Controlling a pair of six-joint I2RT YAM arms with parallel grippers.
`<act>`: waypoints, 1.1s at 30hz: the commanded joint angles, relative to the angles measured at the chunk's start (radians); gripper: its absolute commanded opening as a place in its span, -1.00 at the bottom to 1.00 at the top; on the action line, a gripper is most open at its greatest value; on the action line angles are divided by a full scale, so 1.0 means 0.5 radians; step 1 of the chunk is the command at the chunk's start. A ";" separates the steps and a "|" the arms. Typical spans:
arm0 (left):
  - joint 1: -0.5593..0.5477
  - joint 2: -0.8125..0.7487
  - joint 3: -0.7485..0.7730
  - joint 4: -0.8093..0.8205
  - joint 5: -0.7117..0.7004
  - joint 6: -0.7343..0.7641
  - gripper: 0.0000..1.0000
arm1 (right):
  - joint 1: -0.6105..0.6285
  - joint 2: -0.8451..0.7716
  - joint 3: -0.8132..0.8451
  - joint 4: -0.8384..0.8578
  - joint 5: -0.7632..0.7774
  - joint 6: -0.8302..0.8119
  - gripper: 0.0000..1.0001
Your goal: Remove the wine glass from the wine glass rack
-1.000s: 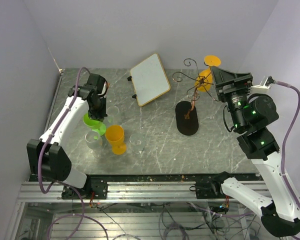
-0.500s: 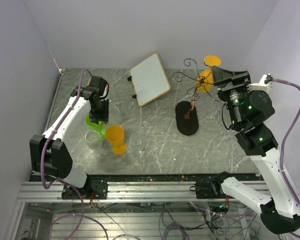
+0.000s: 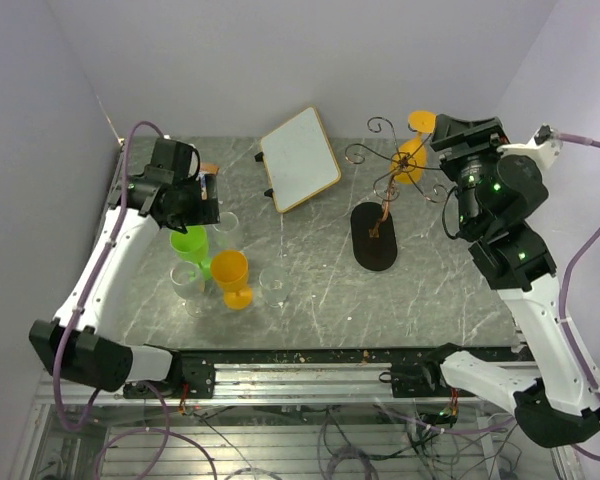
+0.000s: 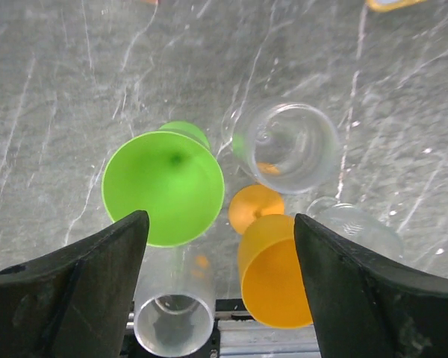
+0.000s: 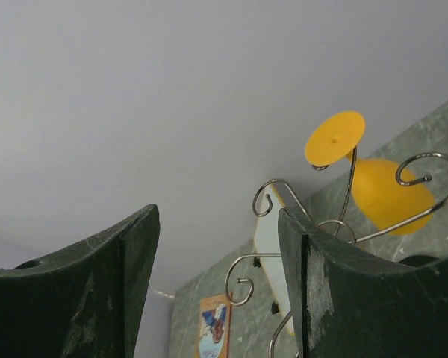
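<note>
The wine glass rack (image 3: 385,190), a thin copper wire tree on a black oval base (image 3: 374,238), stands right of centre. An orange wine glass (image 3: 411,160) hangs upside down on its far right arm, foot (image 3: 425,122) up. In the right wrist view the orange wine glass (image 5: 388,194) and the rack's curls (image 5: 342,224) lie to the right, beyond the fingers. My right gripper (image 3: 458,135) (image 5: 218,216) is open and empty, just right of that glass. My left gripper (image 3: 200,205) (image 4: 220,220) hangs open above a green glass (image 4: 164,186) (image 3: 190,243) standing on the table.
Around the green glass stand an orange glass (image 3: 230,277) (image 4: 276,268) and three clear glasses (image 3: 187,280) (image 3: 275,283) (image 3: 225,225). A white board (image 3: 300,158) lies tilted at the back centre. Walls close the table at the back and both sides.
My left gripper opened and let go of the green glass, then rose. The right gripper shifted slightly beside the rack's top, still open.
</note>
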 commanded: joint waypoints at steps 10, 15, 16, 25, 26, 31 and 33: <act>0.015 -0.490 0.088 0.251 0.280 -0.092 0.89 | -0.464 0.543 0.497 -0.296 -0.367 -0.211 0.34; 0.015 -0.628 0.004 0.352 0.378 -0.128 0.90 | -0.752 0.639 0.475 -0.172 -0.666 -0.272 0.38; 0.015 -0.641 -0.006 0.360 0.385 -0.136 0.90 | -0.791 0.673 0.492 -0.170 -0.721 -0.292 0.40; 0.015 -0.688 -0.065 0.397 0.433 -0.161 0.90 | -1.230 1.090 0.700 -0.193 -1.635 -0.301 0.40; 0.015 -0.685 -0.063 0.393 0.433 -0.160 0.89 | -1.260 1.147 0.719 -0.192 -1.727 -0.301 0.39; 0.015 -0.679 -0.056 0.398 0.450 -0.163 0.90 | -1.412 1.313 0.783 -0.210 -2.110 -0.326 0.29; 0.015 -0.681 -0.061 0.409 0.460 -0.168 0.89 | -1.433 1.344 0.776 -0.190 -2.233 -0.324 0.24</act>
